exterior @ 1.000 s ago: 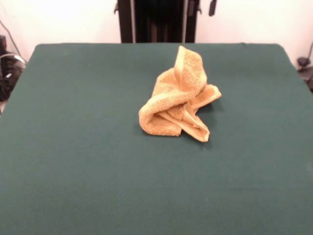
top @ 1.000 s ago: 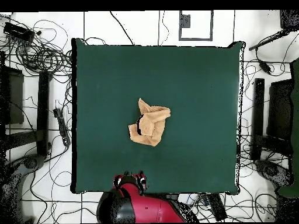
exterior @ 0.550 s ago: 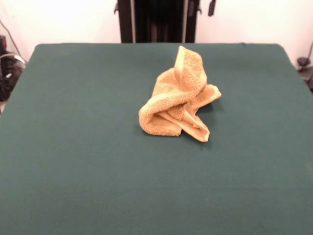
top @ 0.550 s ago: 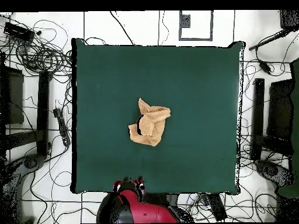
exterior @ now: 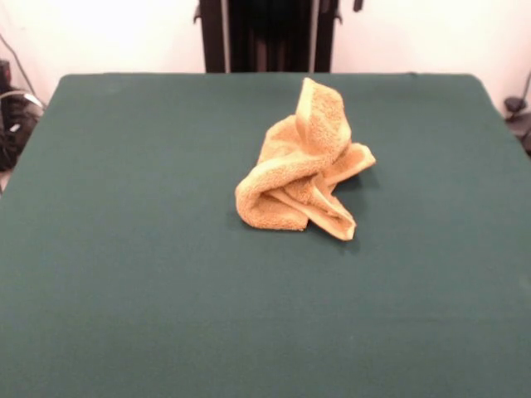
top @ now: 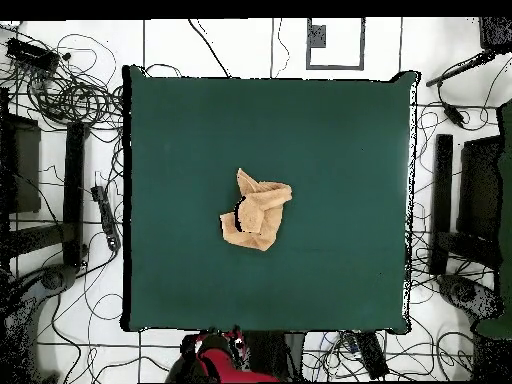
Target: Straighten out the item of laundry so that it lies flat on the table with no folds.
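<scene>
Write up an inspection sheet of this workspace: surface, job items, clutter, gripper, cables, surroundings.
Surface: table with a dark green cloth top, bare apart from the towel.
Job's things: golden-orange towel near the table's middle, crumpled in a heap with one part standing up; not flat.
Clutter: nothing seen on the table.
Gripper: arm drawn back past the table's edge; gripper open.
Cables: many black cables looped on the floor around the table.
Surroundings: white tiled floor, dark stands at the sides.

Only the crumpled towel (exterior: 303,170) interrupts the bare green table (exterior: 124,249).
</scene>
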Available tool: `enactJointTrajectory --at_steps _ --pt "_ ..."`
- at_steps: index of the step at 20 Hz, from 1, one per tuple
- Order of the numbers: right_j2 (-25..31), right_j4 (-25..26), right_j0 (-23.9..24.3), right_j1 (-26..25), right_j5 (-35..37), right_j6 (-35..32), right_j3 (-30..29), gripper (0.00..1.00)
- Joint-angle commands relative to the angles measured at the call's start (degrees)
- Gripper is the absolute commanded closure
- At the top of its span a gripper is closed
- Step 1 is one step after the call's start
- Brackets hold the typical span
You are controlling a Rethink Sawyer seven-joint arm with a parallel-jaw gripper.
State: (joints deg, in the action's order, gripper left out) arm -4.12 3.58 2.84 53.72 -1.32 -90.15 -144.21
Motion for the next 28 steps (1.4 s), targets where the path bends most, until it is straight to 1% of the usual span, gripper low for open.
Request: enactJointTrajectory --at_steps 1,4,7,13,16,19,21,28 --pt "3.69 1.31 -1.01 2.73 -3.56 -13.53 -6.37 0.00" --pt "3.97 0.46 -0.72 3.62 -1.64 -13.34 -5.70 0.00" --pt "4.96 -1.27 0.26 6.71 2.77 -12.83 -4.74 0.00" --pt "5.50 -4.27 0.69 10.49 13.28 -10.30 1.66 0.00" --pt "5.65 -5.12 0.87 9.62 15.27 -10.23 3.33 0.00" --pt "6.03 -5.25 1.13 7.07 13.15 -10.49 3.96 0.00" --pt "5.84 -5.01 0.93 6.36 13.16 -10.16 5.05 0.00" --pt "3.81 -5.00 -0.61 6.37 17.06 -9.96 10.71 0.00"
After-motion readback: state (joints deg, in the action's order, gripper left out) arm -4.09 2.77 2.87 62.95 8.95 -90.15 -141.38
